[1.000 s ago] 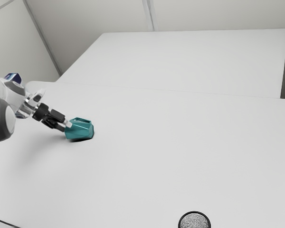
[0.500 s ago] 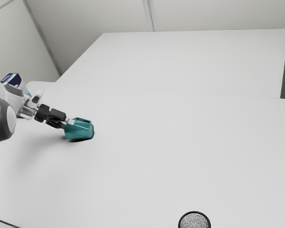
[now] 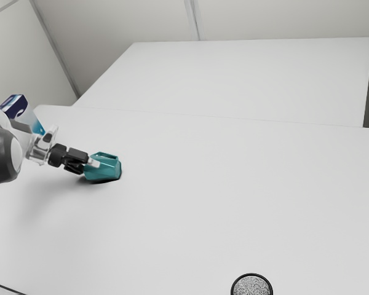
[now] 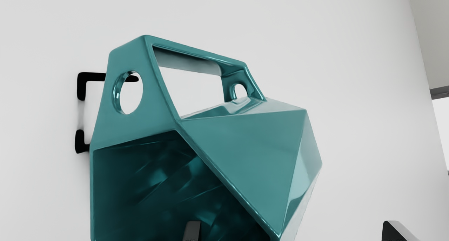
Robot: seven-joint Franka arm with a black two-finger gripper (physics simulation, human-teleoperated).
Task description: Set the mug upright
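and in the exterior view, the teal mug [image 3: 104, 169] is seen lying on its side on the white surface [image 3: 197, 203], handle [image 3: 108, 155] uppermost, toward the exterior view's left. it's being met there by the claw [image 3: 93, 163], which is brought in low at the mug's near end by the arm [image 3: 3, 153]. behind the arm, a blue and white box [image 3: 15, 107] is partly hidden. down at the bottom edge, well apart from all that, a round speckled thing with a dark rim [image 3: 252, 286] is cut off by the frame.

over to the wrist view: the mug's open mouth is turned toward the claw [image 4: 293, 231], and the fingers [image 4: 192, 232] are spread wide! one fingertip is set at the dark mouth, the other is held out past the mug's outer wall, well clear of it, so nothing is gripped between them. whether the mug is touched by the first fingertip cannot be told. beside the handle, a black angular shape [image 4: 81, 86] is partly covered by the mug.
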